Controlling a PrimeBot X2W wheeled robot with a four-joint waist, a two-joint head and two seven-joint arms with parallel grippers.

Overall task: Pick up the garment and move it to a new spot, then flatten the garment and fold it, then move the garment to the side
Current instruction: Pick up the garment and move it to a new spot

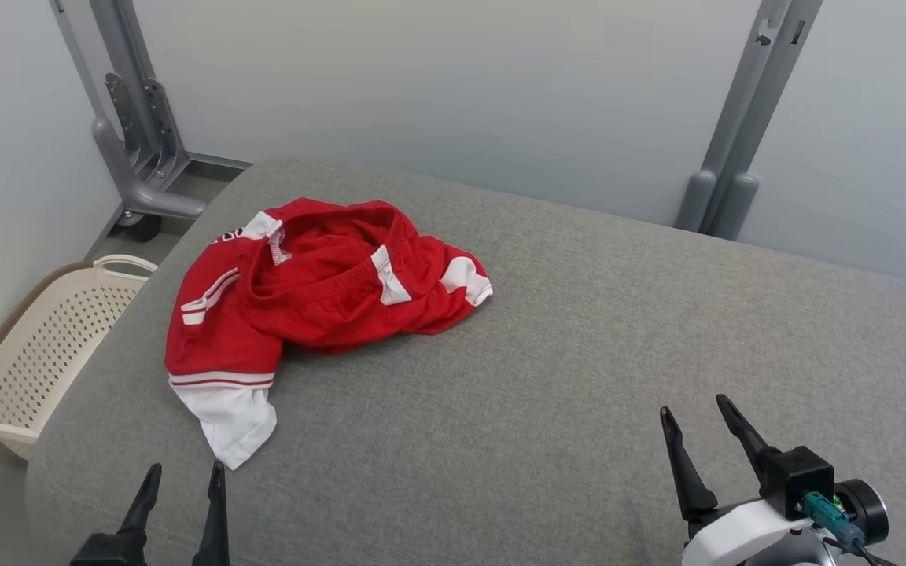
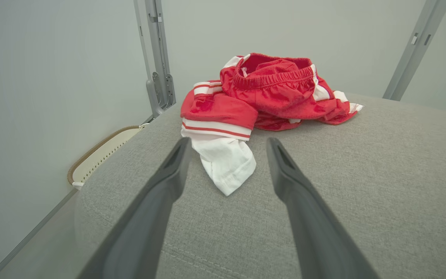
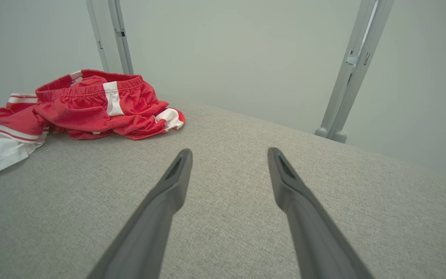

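While the grey padded surface point(image 1: 594, 338) runs wide across the head view, the crumpled red-and-white garment point(image 1: 303, 299) lies on its far left part, with a white hem toward the near edge. A cream basket point(image 1: 44, 354) stands beside the surface's left side. The left tool point(image 1: 187, 468) is near that hem, spread and empty. The right tool point(image 1: 693, 405), also spread and empty, is well apart from the garment.

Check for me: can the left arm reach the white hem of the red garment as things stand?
Likely yes. The left gripper is open, and the white hem lies just ahead of it on the grey cushion, with nothing between them.
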